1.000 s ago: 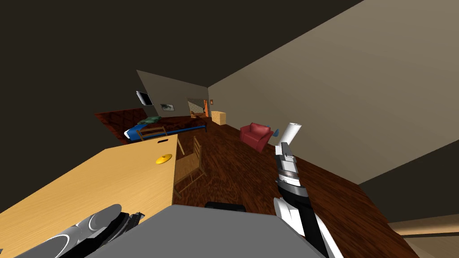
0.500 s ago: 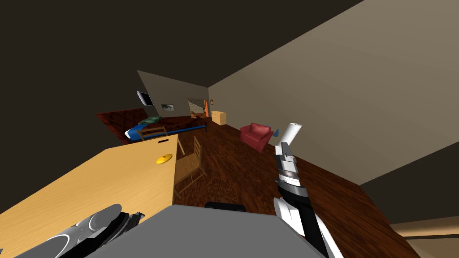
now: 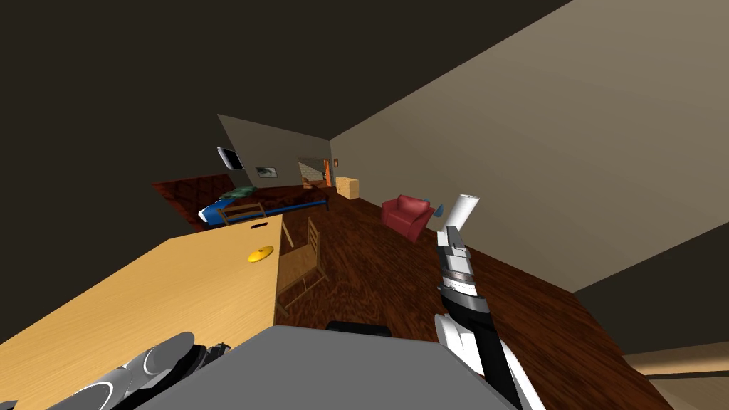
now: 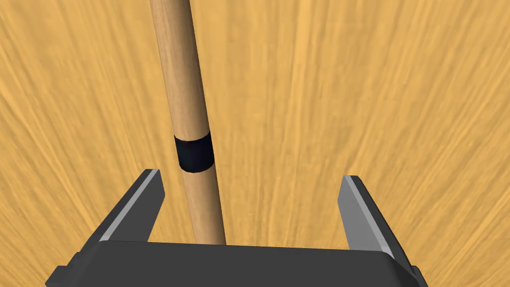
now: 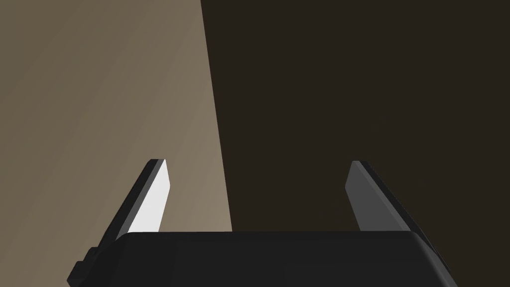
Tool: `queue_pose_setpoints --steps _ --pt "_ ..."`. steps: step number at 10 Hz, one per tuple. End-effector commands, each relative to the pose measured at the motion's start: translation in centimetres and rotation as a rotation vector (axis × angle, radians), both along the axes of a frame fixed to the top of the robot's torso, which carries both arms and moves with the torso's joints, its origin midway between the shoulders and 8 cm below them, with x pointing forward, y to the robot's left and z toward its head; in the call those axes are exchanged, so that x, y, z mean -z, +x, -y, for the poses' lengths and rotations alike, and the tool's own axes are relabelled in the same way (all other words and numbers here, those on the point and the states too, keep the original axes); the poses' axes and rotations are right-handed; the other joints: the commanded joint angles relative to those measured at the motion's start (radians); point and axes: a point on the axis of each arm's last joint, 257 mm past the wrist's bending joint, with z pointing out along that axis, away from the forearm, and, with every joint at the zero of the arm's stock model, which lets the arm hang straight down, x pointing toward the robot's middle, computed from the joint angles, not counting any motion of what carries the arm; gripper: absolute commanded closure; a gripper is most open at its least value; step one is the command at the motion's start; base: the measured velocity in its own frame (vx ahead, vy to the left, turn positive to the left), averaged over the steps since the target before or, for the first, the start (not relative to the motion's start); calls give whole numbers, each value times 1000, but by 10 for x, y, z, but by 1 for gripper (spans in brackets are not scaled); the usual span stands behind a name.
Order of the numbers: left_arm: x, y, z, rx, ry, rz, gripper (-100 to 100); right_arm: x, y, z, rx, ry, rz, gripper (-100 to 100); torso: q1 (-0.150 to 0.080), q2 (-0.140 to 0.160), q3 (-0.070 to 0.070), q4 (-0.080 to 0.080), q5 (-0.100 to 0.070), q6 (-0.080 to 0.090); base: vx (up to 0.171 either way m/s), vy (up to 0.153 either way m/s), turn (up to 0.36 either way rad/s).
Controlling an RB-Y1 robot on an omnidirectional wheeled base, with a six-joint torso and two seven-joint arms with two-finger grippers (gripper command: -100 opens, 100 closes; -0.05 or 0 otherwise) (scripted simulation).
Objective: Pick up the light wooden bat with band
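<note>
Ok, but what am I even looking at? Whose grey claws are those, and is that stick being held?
These come from a robot with two arms. One camera sits on its head and looks down at a light wooden table with a small yellow thing on it. The other two cameras sit on its hands. The left hand's camera shows the left gripper, two grey fingers standing open over the table, with a wooden bat lying between them. The bat has a dark band. Nothing is held yet. The right gripper is open too, raised in the air.
</note>
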Motion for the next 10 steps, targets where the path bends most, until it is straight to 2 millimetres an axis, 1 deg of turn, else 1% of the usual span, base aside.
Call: queue_pose_setpoints --steps 1,5,6,7,8,9,10 --pt "0 0 0 0 0 0 100 0 0 0 0 0 0 0 0 0 0 0 0 0 0 0 0" --pt "0 -1 1 -1 -2 -2 100 0 0 0 0 0 0 0 3 0 0 0 1 1 -1 -2 3" --pt "0 -1 1 -1 -2 -2 0 0 0 0 0 0 0 0 2 0 0 0 1 1 0 0 0" --pt "-10 6 -5 8 -7 -3 100 0 0 0 0 0 0 0 2 0 0 0 1 1 -8 3 -14" --pt "-17 10 -10 14 -8 -4 100 0 0 0 0 0 0 0 2 0 0 1 0 2 -4 -9 17" --pt "-13 8 -8 10 -5 -1 100 0 0 0 0 0 0 0 2 0 0 1 -1 1 0 0 0" --pt "-14 8 -9 11 -6 -2 0 0 0 0 0 0 0 0 2 0 0 0 0 1 0 0 0"
